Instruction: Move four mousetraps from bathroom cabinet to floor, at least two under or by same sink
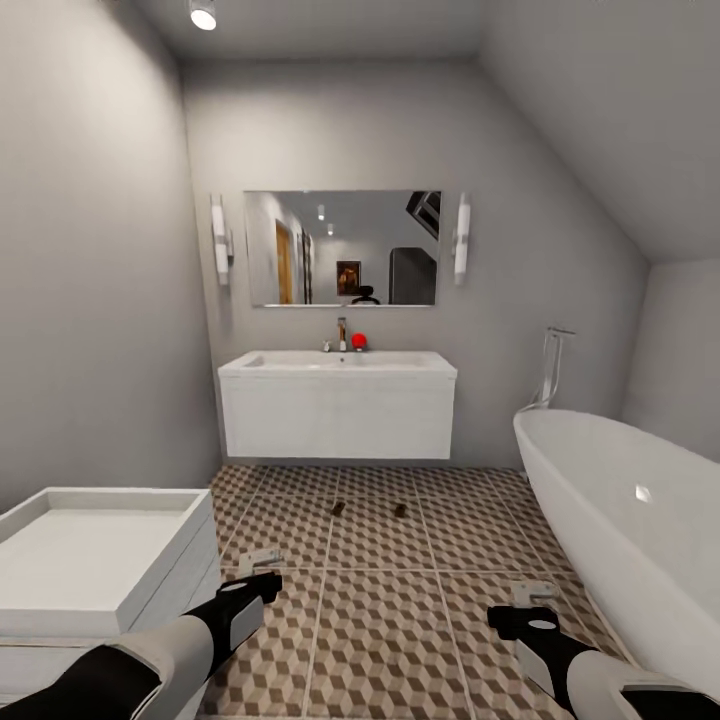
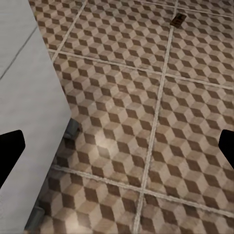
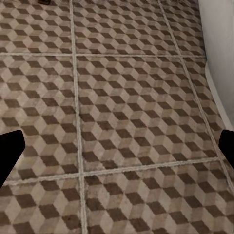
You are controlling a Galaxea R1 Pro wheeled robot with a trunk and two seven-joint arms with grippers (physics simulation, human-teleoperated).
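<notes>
In the head view, two mousetraps (image 1: 338, 509) (image 1: 401, 510) lie on the bathroom floor (image 1: 380, 600), in the middle of the frame, just in front of the bathroom sink (image 1: 338, 362). I think two more must be fetched, so the next move is to go to the cabinet. The left tool (image 1: 262, 572) sits at lower left and the right tool (image 1: 530, 604) at lower right.

In the left wrist view, the left tool (image 2: 117, 146) is wide open and holds nothing. One mousetrap (image 2: 178, 20) lies at the top.

In the right wrist view, the right tool (image 3: 117, 148) is wide open and empty, above the bare tiles.
</notes>
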